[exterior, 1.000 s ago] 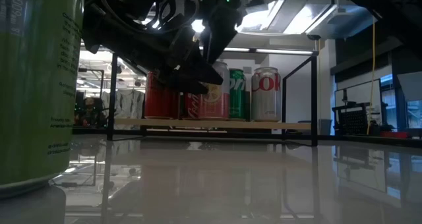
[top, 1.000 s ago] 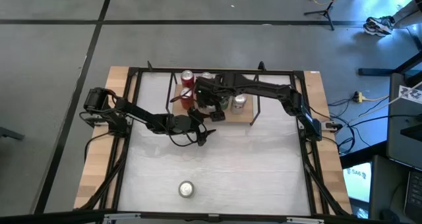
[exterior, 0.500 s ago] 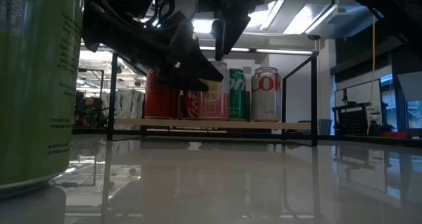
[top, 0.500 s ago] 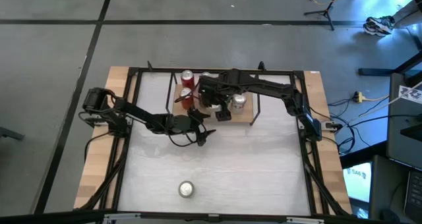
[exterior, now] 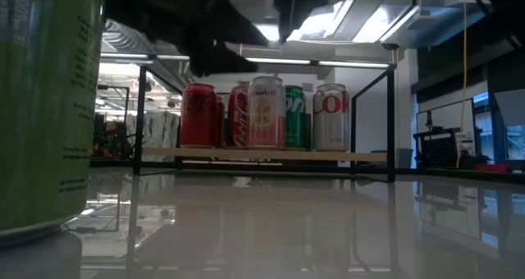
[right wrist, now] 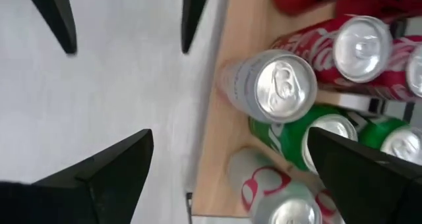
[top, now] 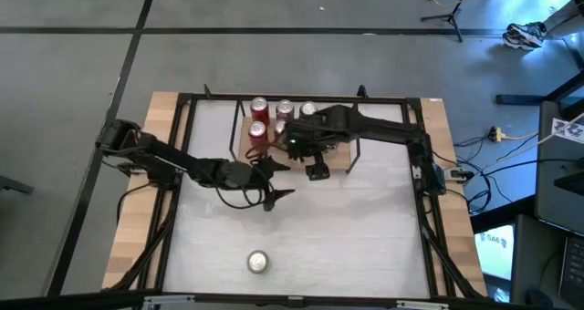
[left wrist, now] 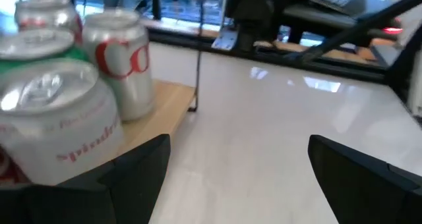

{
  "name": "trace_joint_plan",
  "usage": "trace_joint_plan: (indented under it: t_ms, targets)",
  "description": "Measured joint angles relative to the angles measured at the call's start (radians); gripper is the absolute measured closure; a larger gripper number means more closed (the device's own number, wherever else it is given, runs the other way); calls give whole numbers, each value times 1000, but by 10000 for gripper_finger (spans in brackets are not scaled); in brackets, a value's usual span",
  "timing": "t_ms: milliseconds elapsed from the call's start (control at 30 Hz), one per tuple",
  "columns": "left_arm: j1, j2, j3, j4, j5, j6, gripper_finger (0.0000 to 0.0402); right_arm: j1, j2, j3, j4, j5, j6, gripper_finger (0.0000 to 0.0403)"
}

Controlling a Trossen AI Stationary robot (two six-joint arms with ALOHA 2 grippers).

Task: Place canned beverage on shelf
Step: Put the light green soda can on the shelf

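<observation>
**Pink Can Stood on the Shelf; Both Grippers Spread and Empty**

**High view.** The shelf (top: 339, 157) lay at the far middle of the table (top: 301, 228). The left gripper (top: 276, 180) stood just in front of the shelf's near edge, fingers spread, holding nothing. The right gripper (top: 317, 167) hung over the same edge, slightly farther right, also spread and empty. A spare can (top: 258, 261) stood upright, well apart, near the table's front edge. From either gripper that can lay toward the front; the left gripper was the nearer.

**Low view.** The pink can (exterior: 267, 113) stood upright on the shelf board, in front of a row of red, green and silver cans. A green can (exterior: 45, 107) filled the near left foreground. Both arms appeared only as dark shapes overhead, clear of the cans.

**Left wrist view.** The pink can stood close ahead, long axis vertical, not between the spread fingers (left wrist: 142, 168).

**Right wrist view.** The pink can's lid (right wrist: 285, 84) showed from above at the board's edge, beyond the spread fingers.

**Surface and room.** The table top was white, smooth and reflective. Lit workshop space lay behind the shelf.
</observation>
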Motion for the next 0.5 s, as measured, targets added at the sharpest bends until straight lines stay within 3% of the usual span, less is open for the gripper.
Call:
trace_joint_plan:
  t_ms: [500]
  targets:
    - [-182,-261,0,-165,20,78,51,133,-64,0,32,21,190,6]
